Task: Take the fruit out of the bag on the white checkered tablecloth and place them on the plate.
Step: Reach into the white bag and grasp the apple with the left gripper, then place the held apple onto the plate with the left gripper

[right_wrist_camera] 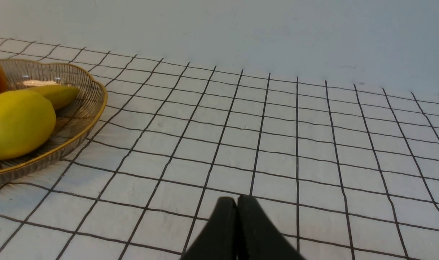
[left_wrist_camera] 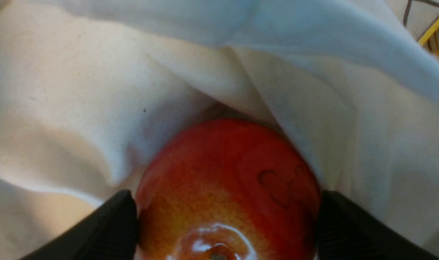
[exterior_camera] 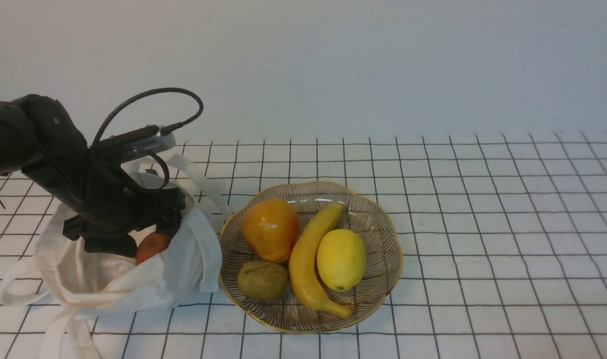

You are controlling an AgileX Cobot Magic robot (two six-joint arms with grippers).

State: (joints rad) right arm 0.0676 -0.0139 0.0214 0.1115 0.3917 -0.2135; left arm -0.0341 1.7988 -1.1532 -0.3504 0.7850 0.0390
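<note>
The off-white cloth bag (exterior_camera: 108,279) lies open at the left on the white checkered tablecloth (exterior_camera: 483,224). My left gripper (exterior_camera: 141,239) reaches down into the bag's mouth. In the left wrist view my left gripper (left_wrist_camera: 224,196) is open around the red apple (left_wrist_camera: 226,173), with a black finger (left_wrist_camera: 114,224) against each side and bag cloth (left_wrist_camera: 78,90) all round. The apple (exterior_camera: 151,247) shows partly in the front view. The glass plate (exterior_camera: 380,234) with the gold rim stands right of the bag. My right gripper (right_wrist_camera: 237,198) is shut and empty over bare cloth (right_wrist_camera: 277,144), out of the front view.
The plate holds an orange pear (exterior_camera: 270,228), a banana (exterior_camera: 308,259), a lemon (exterior_camera: 341,259) and a small brownish-green fruit (exterior_camera: 262,280). The bag's straps (exterior_camera: 14,294) trail toward the front left. The plate (right_wrist_camera: 78,94) and lemon (right_wrist_camera: 17,122) also show in the right wrist view.
</note>
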